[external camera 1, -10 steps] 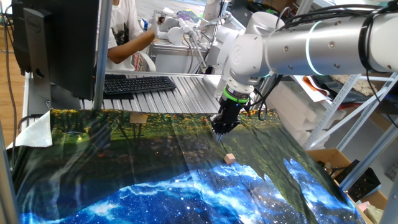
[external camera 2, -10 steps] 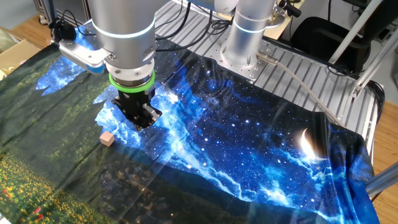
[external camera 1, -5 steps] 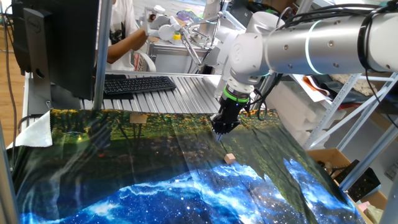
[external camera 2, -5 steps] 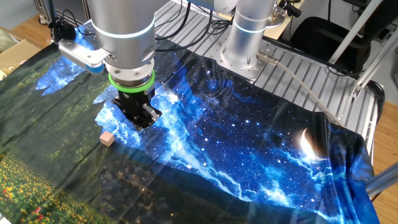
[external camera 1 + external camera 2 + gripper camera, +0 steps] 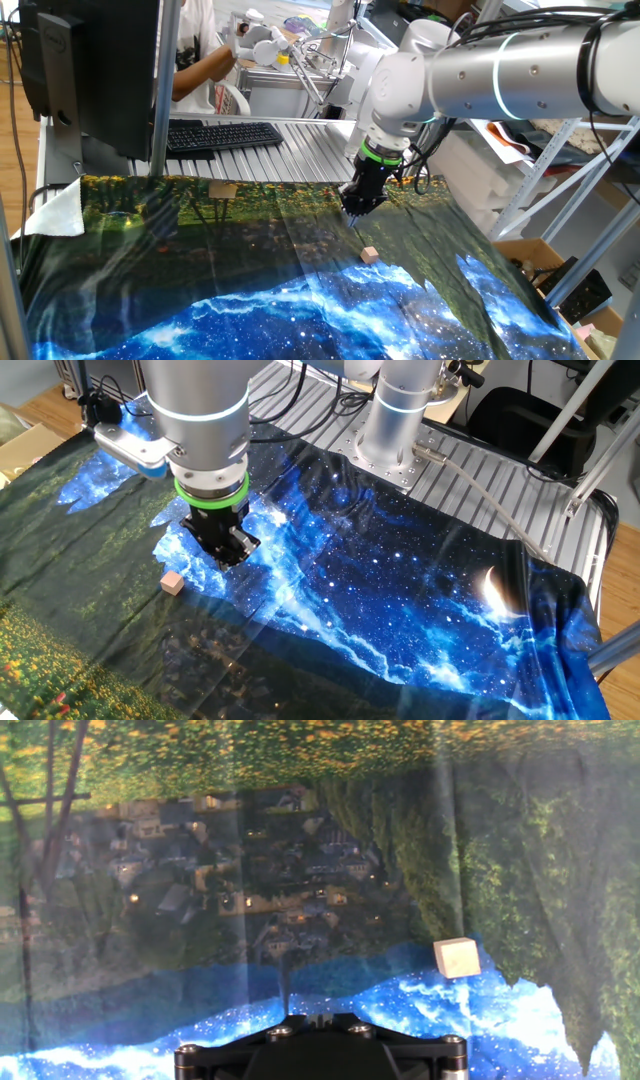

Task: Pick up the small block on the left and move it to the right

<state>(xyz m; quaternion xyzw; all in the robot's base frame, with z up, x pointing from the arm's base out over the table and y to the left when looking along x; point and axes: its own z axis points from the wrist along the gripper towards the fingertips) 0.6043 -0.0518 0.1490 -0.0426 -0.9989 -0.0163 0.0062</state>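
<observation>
One small block (image 5: 370,255) lying free on printed cloth (image 5: 400,590), just beside gripper (image 5: 355,210), not under it. Gripper hanging above with jaws pressed together, holding nothing. Risk: descending while closed and offset, knocking block away.

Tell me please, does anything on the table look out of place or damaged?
Nothing stands out. The small block sits flat and whole on the printed cloth, apart from the shut gripper, which hangs above the cloth. The cloth has a few soft wrinkles.
</observation>
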